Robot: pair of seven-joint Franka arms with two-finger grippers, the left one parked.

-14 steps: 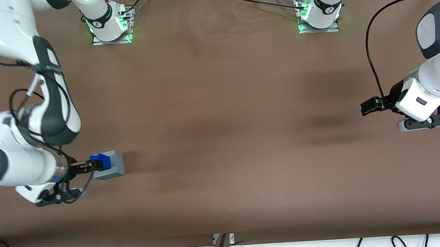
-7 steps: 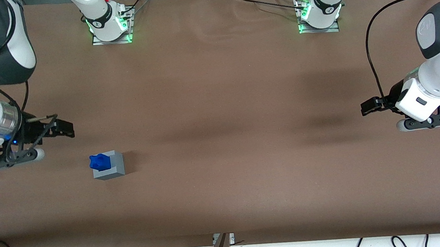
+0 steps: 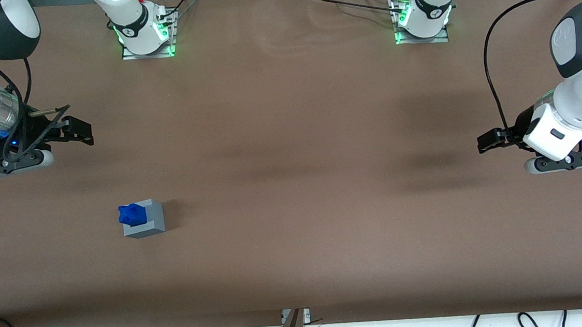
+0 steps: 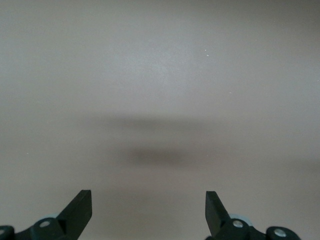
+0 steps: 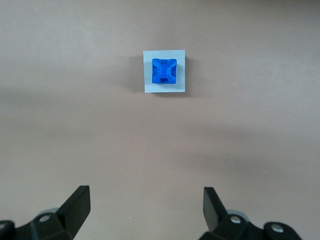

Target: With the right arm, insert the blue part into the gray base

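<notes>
Toward the working arm's end of the table, the blue part [image 3: 131, 213] sits in the gray base [image 3: 146, 220], seemingly inserted. Well apart and farther from the front camera, the gripper [image 3: 73, 133] hangs wide open, empty.

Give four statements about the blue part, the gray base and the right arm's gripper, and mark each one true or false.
1. The blue part sits in the top of the gray base. True.
2. The gripper is shut on the blue part. False: it is open, holds nothing, and is well clear of the base.
3. The gray base lies tipped on its side. False: it stands upright on the table.
4. The gripper is farther from the front camera than the base. True.
</notes>
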